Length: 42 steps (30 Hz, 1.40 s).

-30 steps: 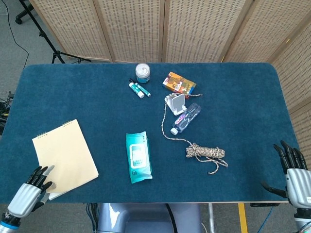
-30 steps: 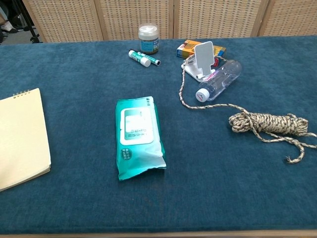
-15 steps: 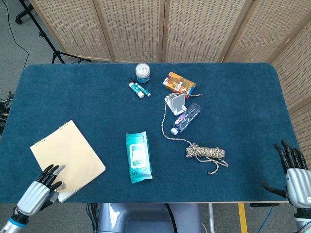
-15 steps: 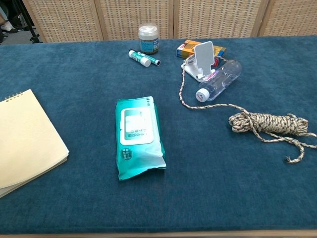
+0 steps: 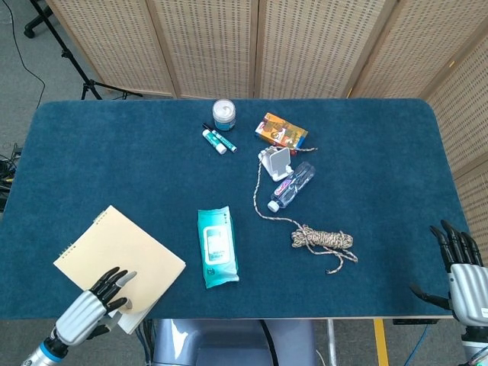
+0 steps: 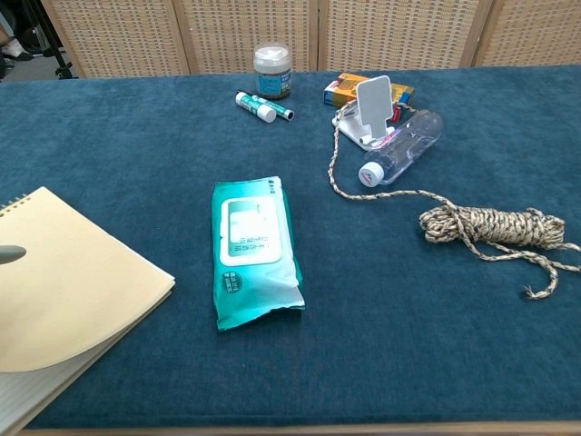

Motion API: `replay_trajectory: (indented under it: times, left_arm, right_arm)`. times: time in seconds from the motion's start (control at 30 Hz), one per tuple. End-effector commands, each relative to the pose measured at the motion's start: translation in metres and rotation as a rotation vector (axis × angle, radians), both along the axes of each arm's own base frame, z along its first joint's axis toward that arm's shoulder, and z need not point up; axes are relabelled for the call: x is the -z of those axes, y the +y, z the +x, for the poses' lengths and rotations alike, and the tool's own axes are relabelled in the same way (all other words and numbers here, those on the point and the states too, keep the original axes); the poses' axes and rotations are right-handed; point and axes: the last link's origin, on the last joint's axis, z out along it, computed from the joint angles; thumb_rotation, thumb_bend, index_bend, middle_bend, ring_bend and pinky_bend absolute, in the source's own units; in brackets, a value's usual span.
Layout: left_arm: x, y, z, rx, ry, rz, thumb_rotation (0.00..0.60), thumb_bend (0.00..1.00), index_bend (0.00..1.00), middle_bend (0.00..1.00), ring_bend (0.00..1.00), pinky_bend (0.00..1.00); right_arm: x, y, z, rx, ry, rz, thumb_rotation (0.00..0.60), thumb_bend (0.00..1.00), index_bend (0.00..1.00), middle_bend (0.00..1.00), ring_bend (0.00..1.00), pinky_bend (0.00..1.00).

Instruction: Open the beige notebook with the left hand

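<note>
The beige spiral notebook (image 5: 126,255) lies slanted at the table's front left, its binding toward the far left. My left hand (image 5: 91,305) is at its near corner, with fingers (image 5: 114,280) lying on the cover. In the chest view the cover (image 6: 73,282) curls up along its near edge, baring a lined page (image 6: 41,395) beneath, and one fingertip (image 6: 11,253) shows at the frame's left edge. The hand seems to hold the cover; its thumb is at the near edge. My right hand (image 5: 461,271) hangs off the front right corner, fingers apart, holding nothing.
A teal wipes pack (image 5: 217,246) lies just right of the notebook. Further right are a coiled rope (image 5: 322,240), a clear bottle (image 5: 293,185), a white stand (image 5: 276,162), an orange box (image 5: 281,130), a jar (image 5: 224,114) and a tube (image 5: 219,139).
The notebook has slid right toward the wipes pack and turned counterclockwise. My left hand moved right with it, and the cover's near edge has lifted off the pages. The right hand stayed still.
</note>
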Motion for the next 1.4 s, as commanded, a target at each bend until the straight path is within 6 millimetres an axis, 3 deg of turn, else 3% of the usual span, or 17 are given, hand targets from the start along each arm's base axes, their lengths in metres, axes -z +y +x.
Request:
replay_trajectory:
  times: [0.03, 0.2, 0.43, 0.6, 0.73, 0.83, 1.0, 1.4]
  left_arm:
    - [0.003, -0.001, 0.016, 0.045, -0.053, -0.033, 0.600, 0.58, 0.79, 0.00, 0.00, 0.00]
    - [0.009, -0.003, 0.031, 0.064, -0.082, -0.061, 0.600, 0.58, 0.79, 0.00, 0.00, 0.00]
    - [0.004, 0.006, 0.050, -0.164, -0.390, -0.145, 0.600, 0.60, 0.80, 0.00, 0.00, 0.00]
    - [-0.013, 0.019, 0.060, -0.312, -0.620, -0.151, 0.600, 0.61, 0.80, 0.00, 0.00, 0.00]
    - [-0.032, 0.040, 0.064, -0.499, -0.839, -0.116, 0.600, 0.61, 0.80, 0.00, 0.00, 0.00]
    - [-0.041, 0.062, 0.058, -0.731, -1.100, -0.104, 0.600, 0.62, 0.80, 0.00, 0.00, 0.00]
    - [-0.053, 0.081, 0.043, -0.862, -1.303, -0.002, 0.600, 0.64, 0.80, 0.00, 0.00, 0.00]
    - [-0.069, 0.091, -0.008, -0.980, -1.334, 0.379, 0.600, 0.64, 0.80, 0.00, 0.00, 0.00]
  right_arm:
    - [0.001, 0.000, 0.000, -0.001, 0.004, 0.004, 0.600, 0.00, 0.00, 0.00, 0.00, 0.00]
    - [0.003, 0.000, 0.001, -0.002, 0.007, 0.007, 0.600, 0.00, 0.00, 0.00, 0.00, 0.00]
    - [0.002, 0.000, 0.001, -0.003, 0.004, 0.005, 0.600, 0.00, 0.00, 0.00, 0.00, 0.00]
    - [0.002, 0.001, 0.001, -0.004, 0.001, 0.005, 0.600, 0.00, 0.00, 0.00, 0.00, 0.00]
    - [0.001, 0.001, 0.002, -0.008, -0.001, 0.006, 0.600, 0.00, 0.00, 0.00, 0.00, 0.00]
    - [0.001, 0.001, 0.002, -0.006, -0.001, 0.005, 0.600, 0.00, 0.00, 0.00, 0.00, 0.00]
    - [0.002, 0.001, 0.002, -0.005, 0.003, 0.009, 0.600, 0.00, 0.00, 0.00, 0.00, 0.00]
    - [0.003, 0.001, 0.002, -0.005, 0.003, 0.012, 0.600, 0.00, 0.00, 0.00, 0.00, 0.00]
